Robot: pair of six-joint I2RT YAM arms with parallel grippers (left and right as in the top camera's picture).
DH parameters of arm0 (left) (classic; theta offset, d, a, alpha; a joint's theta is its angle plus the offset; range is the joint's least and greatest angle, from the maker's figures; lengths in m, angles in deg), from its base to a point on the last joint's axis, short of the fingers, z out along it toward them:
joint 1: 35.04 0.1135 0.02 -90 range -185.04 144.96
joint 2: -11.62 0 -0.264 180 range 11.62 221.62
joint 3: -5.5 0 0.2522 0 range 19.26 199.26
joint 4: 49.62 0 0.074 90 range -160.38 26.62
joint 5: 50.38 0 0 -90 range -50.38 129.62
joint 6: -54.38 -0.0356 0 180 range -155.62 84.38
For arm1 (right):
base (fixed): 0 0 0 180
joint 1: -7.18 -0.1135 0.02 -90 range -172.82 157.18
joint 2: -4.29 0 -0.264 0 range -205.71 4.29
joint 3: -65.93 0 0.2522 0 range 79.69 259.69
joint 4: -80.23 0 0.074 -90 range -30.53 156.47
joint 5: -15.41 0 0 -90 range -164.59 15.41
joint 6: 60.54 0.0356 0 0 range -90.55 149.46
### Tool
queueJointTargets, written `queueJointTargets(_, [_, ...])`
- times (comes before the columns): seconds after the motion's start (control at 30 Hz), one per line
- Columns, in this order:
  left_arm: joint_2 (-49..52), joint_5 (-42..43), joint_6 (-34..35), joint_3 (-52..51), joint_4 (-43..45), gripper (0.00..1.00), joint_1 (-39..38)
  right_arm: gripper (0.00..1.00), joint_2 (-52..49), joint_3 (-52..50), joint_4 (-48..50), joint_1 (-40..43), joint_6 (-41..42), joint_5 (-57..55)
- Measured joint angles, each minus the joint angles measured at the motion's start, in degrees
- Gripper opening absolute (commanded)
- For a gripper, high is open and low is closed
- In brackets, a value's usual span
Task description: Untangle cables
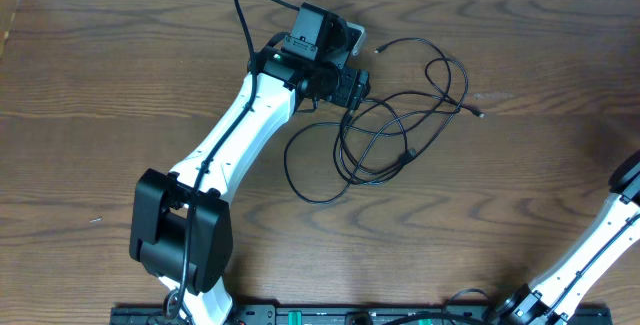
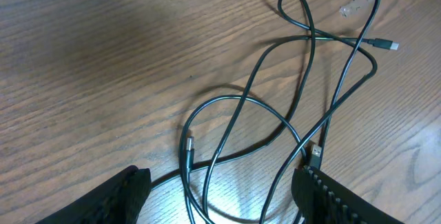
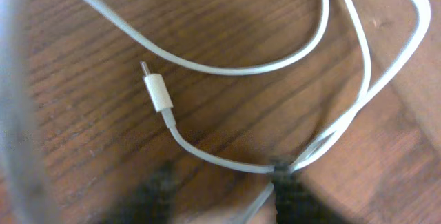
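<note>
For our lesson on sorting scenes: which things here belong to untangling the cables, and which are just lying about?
Job: black cables, white cable, left gripper.
Lying about: pale mark on the table, possibly a scrap.

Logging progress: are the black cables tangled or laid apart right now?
Tangled. The black cables cross over each other in several loops on the table, below the open left gripper.

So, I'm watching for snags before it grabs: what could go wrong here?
The open left claw hovers above several crossing strands of the black cables; closing on them might pinch two at once and tighten the tangle. A plug lies below one finger and could get caught.
</note>
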Motion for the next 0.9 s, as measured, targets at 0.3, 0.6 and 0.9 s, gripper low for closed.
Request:
queueJointTargets(0.3, [0.0, 0.0, 0.61, 0.0, 0.04, 0.72, 0.0, 0.01, -0.26, 4.33, 4.61, -2.73, 5.9, 2.54])
queueJointTargets(0.6, [0.0, -0.42, 0.7, 0.0, 0.07, 0.72, -0.02, 0.01, 0.0, 17.84, 14.69, -7.67, 13.16, 7.65])
queueJointTargets(0.9, [0.02, -2.58, 1.05, 0.0, 0.04, 0.72, 0.0, 0.99, 0.04, 15.47, 16.72, -8.87, 15.3, 5.4])
